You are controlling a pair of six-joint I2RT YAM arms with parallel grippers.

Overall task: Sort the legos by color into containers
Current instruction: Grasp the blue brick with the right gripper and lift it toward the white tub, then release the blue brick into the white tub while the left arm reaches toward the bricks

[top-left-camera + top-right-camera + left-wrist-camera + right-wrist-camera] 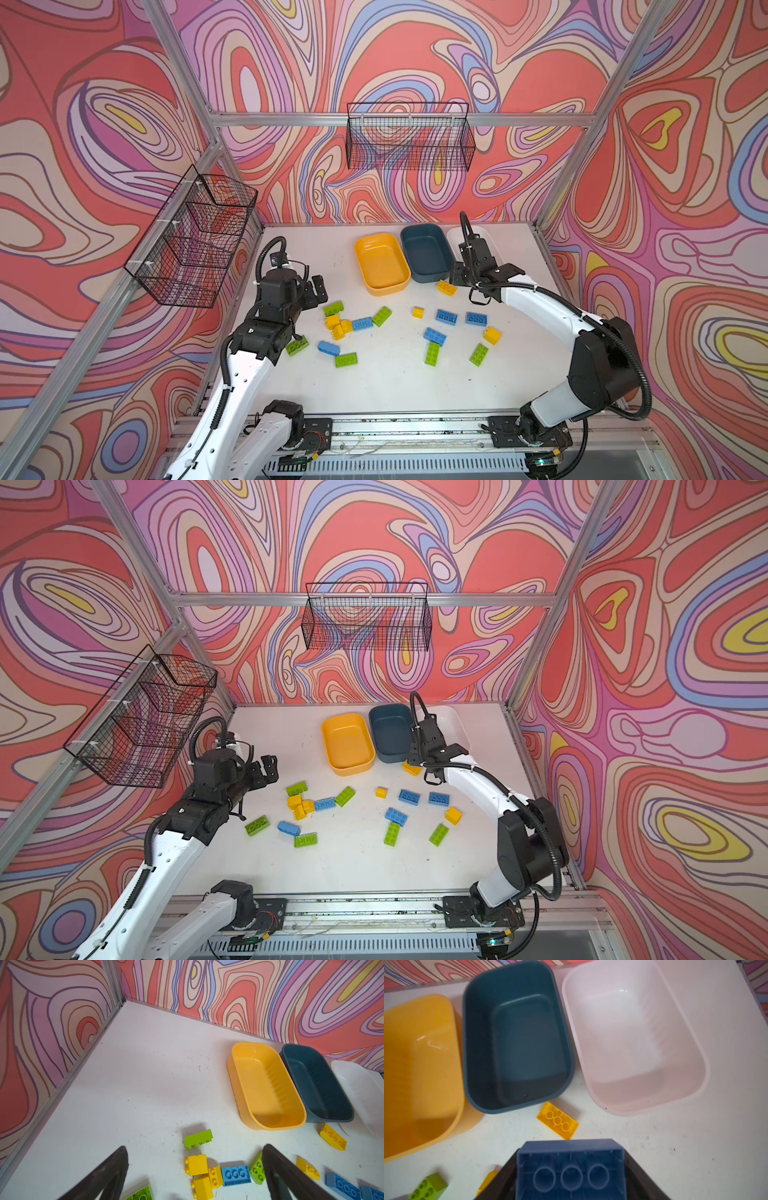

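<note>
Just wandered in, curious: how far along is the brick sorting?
Barely started. Done: nothing, the yellow container, dark blue container and white container are all empty. In hand: the right jaws grip a blue brick. Left: yellow, green and blue bricks scattered on the table.

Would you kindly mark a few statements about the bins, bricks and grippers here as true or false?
1. The right gripper holds a blue brick. True.
2. The yellow bin holds bricks. False: it is empty.
3. The left gripper is open and holds nothing. True.
4. The blue bin stands between the yellow bin and the white bin. True.
5. The white bin holds several bricks. False: it is empty.
</note>
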